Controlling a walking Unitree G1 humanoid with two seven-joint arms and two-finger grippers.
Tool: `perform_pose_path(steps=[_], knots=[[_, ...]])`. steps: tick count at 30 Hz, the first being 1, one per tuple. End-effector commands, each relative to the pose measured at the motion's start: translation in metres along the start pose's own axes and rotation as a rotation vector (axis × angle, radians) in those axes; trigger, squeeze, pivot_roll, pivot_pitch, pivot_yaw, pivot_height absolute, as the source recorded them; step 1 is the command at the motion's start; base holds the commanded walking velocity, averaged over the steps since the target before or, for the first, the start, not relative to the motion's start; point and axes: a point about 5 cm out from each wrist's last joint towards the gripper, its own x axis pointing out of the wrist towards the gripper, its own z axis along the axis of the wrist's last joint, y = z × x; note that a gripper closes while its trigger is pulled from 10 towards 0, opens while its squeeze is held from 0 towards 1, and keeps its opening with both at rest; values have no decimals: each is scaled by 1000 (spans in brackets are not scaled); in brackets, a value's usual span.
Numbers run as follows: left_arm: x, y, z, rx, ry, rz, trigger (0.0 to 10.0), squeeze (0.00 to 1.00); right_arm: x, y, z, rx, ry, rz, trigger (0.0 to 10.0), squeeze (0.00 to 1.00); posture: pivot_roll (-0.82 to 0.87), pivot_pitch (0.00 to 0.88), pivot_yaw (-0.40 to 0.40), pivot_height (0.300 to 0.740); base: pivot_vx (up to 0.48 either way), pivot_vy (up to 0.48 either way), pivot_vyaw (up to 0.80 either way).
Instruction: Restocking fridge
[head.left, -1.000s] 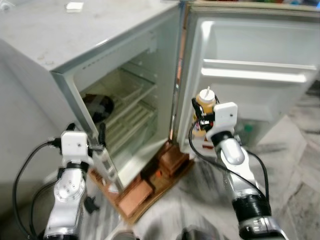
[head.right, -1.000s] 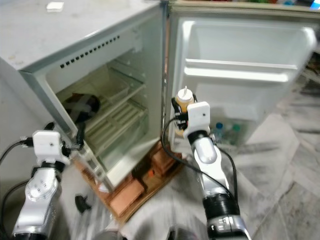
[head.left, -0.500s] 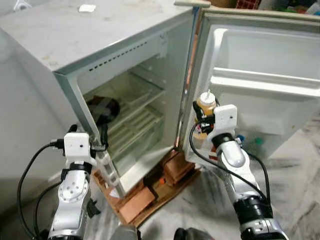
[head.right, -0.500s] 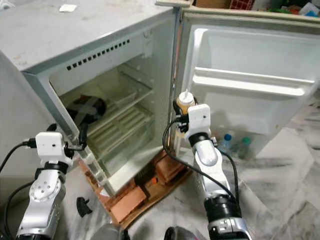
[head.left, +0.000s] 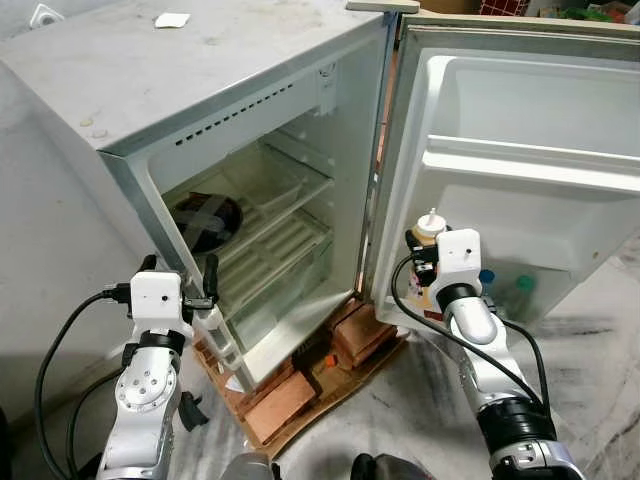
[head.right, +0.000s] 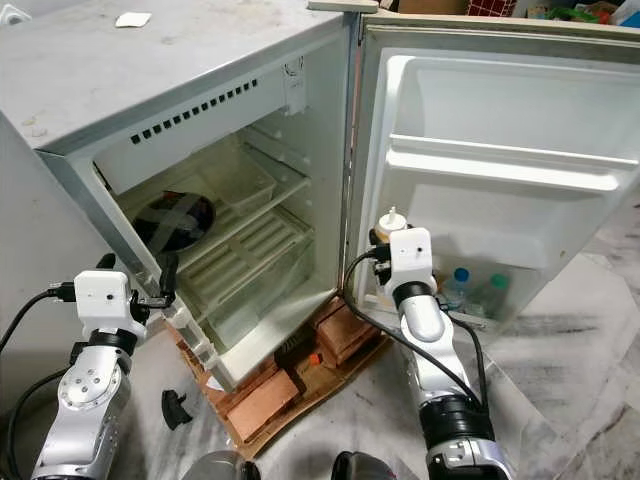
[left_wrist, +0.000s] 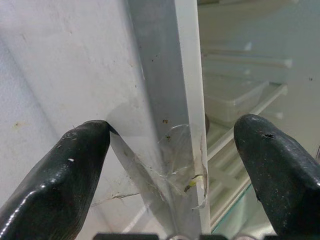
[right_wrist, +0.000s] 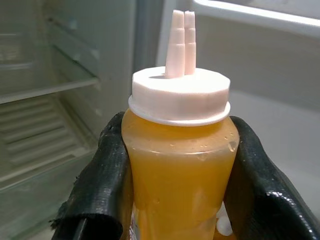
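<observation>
Right end effector (right_wrist: 175, 175) clamps an upright bottle (right_wrist: 178, 165), nozzle up, beside the fridge (head.left: 250, 130) door (head.left: 520, 170). Left end effector (left_wrist: 170, 165) spread wide, apparently astride the frame edge.

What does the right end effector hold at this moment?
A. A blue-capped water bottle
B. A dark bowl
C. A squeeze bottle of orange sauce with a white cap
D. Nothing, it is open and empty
C: the right end effector has its two black fingers closed around the orange sauce bottle with a white nozzle cap, near the open fridge door.
</observation>
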Motion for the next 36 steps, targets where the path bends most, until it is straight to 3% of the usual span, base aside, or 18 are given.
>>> perform_pose_path(steps=[1, 14, 16, 36], knots=[[0, -6, 0, 5, 10, -47, 10000, 0, 4, -3, 4, 12, -10, -16, 10000, 0, 138, 60, 17, 740, 0, -326, 0], [1, -8, 1, 17, 1, -38, 10000, 0, 3, 0, 2, 26, 1, -4, 10000, 0, 135, 60, 17, 740, 0, -295, 0], [1, -7, 2, -24, 1, -27, 10000, 0, 3, 1, 1, 29, 4, 3, 10000, 0, 134, 59, 17, 740, 0, 0, 0], [3, -6, 2, -4, 5, -23, 10000, 0, 3, 5, 1, 58, -7, 18, 10000, 0, 136, 62, 17, 736, 0, 0, 0]])
